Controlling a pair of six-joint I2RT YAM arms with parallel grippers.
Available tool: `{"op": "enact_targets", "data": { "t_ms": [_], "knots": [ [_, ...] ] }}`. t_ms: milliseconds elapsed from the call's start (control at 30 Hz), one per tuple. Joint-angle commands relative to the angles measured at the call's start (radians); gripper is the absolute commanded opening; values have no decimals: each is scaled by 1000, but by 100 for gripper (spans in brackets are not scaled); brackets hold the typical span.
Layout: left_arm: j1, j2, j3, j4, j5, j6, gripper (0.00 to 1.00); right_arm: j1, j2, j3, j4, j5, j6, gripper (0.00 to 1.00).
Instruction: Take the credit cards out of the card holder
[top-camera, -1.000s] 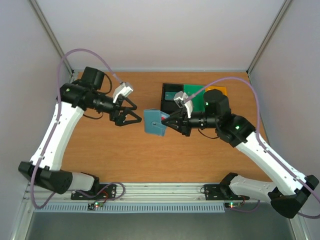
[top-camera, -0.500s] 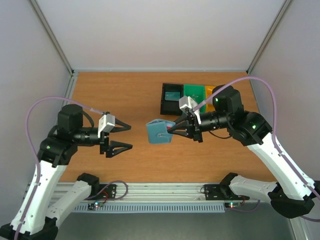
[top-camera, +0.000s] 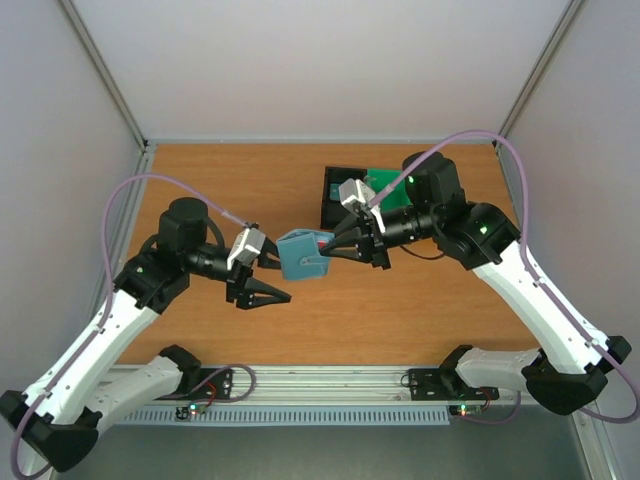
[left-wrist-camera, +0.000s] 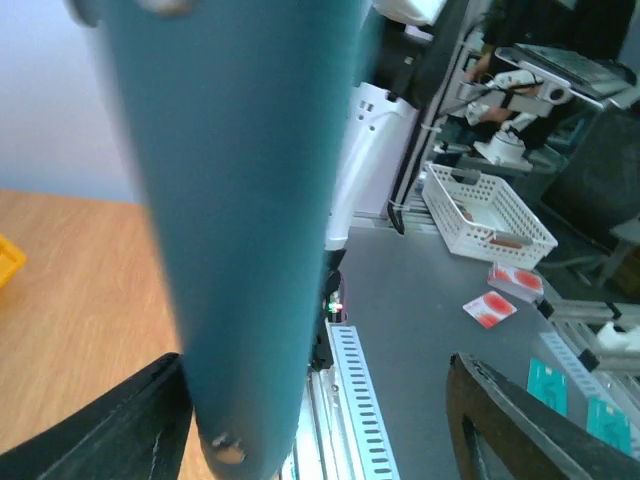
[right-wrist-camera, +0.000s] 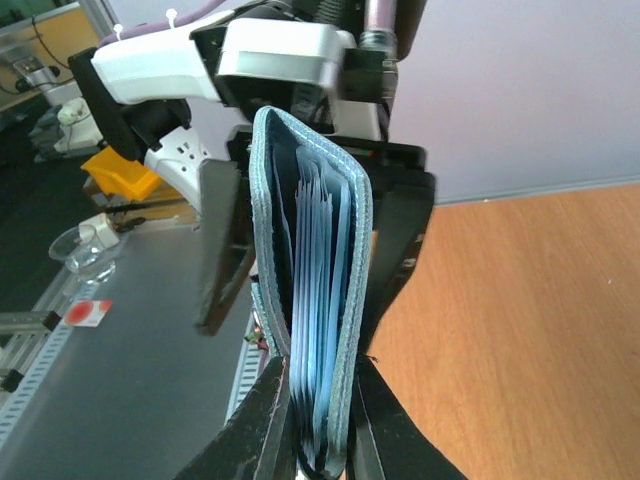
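Left arm has swung in toward centre and its gripper (top-camera: 283, 279) now reaches the card holder (top-camera: 300, 256), jaws narrower than a second ago but open, one finger on each side of the folded holder, no clamp visible. Right gripper (top-camera: 338, 249) stays pinched shut on the holder's far edge, holding it in the air over the table (top-camera: 200, 190), near the black bin (top-camera: 335, 195). Pale blue pocket layers show inside the fold; cards can't be made out.
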Motion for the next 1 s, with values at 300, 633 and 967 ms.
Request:
{"op": "enact_targets", "data": {
  "t_ms": [300, 633, 967],
  "knots": [
    [-55, -22, -60, 253, -67, -165, 0, -2, 69, 96, -50, -25, -73, 1],
    [-56, -92, -96, 227, -681, -388, 0, -2, -25, -8, 138, 934, 275, 64],
    [-60, -101, -114, 140, -966, -295, 0, 268, -13, -152, 401, 1078, 478, 47]
  ]
}}
